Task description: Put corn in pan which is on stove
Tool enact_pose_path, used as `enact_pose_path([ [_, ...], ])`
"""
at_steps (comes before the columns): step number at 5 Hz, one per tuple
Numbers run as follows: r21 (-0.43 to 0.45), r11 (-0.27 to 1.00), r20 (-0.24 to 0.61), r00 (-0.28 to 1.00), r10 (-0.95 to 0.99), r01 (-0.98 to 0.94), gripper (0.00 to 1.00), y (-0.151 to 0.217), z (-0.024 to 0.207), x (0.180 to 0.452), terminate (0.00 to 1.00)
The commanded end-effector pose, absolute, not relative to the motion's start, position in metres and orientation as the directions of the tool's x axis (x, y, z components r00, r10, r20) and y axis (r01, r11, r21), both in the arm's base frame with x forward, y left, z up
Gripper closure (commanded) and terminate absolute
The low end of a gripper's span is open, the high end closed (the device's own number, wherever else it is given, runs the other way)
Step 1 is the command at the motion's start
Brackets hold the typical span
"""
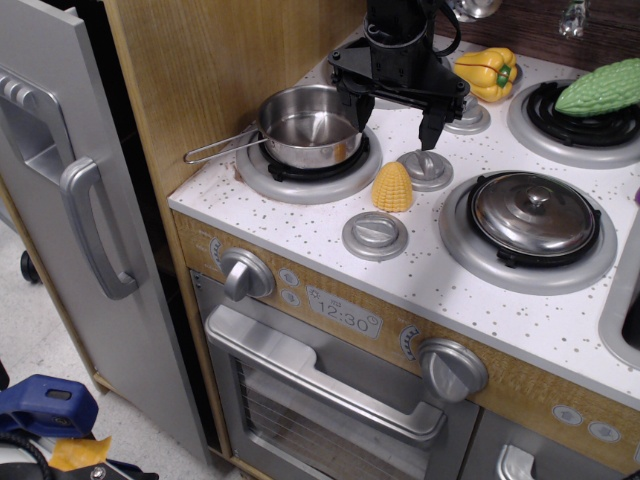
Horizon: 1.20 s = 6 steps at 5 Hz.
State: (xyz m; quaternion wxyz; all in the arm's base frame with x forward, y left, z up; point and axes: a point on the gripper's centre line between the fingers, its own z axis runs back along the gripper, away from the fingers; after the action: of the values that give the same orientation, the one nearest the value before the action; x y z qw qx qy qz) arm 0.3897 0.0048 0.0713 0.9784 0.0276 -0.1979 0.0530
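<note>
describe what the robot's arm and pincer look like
The arm is all black, a blocky column coming down from the top of the picture with a thin black cable looping at its side. It ends in a wide, angular black bracket. The pincer has two short, dark, tapered fingers pointing down. No markings or labels are readable.
</note>
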Motion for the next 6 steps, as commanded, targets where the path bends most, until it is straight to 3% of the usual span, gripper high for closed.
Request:
enact_pose_path([
  [1, 0.033, 0.993, 0.39, 0.916, 0.093, -0.115, 0.0, 0.005, 0.071, 0.39, 0.0],
  [6, -0.053, 0.987, 0.47, 0.868, 0.158, -0.151, 0.0, -0.001, 0.026, 0.401, 0.0],
])
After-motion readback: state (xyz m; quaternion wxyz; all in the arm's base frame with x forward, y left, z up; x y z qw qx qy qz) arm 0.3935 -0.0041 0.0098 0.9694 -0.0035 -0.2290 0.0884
